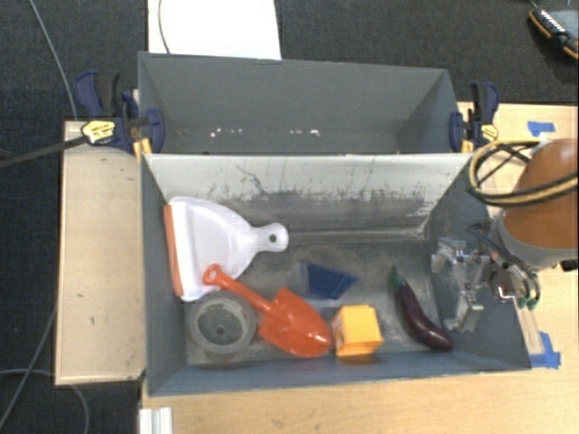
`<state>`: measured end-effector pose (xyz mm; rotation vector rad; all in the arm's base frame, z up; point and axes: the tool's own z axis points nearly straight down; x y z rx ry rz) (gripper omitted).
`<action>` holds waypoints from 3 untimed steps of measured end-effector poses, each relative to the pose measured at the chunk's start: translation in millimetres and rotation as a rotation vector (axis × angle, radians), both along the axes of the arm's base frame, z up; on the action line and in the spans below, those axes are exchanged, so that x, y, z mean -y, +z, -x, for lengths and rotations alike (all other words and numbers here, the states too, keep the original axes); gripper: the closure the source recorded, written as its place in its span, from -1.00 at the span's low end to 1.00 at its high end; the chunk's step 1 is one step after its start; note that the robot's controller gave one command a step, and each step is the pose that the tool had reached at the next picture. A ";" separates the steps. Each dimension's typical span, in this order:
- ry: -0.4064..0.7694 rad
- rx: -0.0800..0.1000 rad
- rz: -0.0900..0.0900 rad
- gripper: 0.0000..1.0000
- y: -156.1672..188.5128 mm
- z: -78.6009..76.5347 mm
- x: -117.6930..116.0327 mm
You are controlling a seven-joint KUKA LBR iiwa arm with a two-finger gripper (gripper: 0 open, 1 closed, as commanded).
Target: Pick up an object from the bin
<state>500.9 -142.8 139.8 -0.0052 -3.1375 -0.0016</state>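
My gripper (pixel 463 319) hangs low at the right end of the bin, its metal fingers pointing down with nothing between them. Just left of it a dark purple toy eggplant (pixel 419 315) lies on the bin floor, apart from the fingers. Further left, near the front wall, sits a yellow block (pixel 357 330). A small blue piece (pixel 327 281) rests behind that block.
An orange toy shovel (pixel 280 319), a grey tape roll (pixel 222 324) and a white dustpan with an orange edge (pixel 213 242) fill the left half. The arm with its orange cover and cables reaches in from the right.
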 end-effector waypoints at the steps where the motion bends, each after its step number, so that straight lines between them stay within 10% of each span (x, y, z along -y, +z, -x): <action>1: 0.006 0.007 0.002 -1.00 3.2 -2.1 -0.4; 2: -0.019 0.010 0.003 -1.00 -68.1 18.2 -6.1; 3: -0.268 0.025 0.004 -1.00 2.1 19.2 -24.9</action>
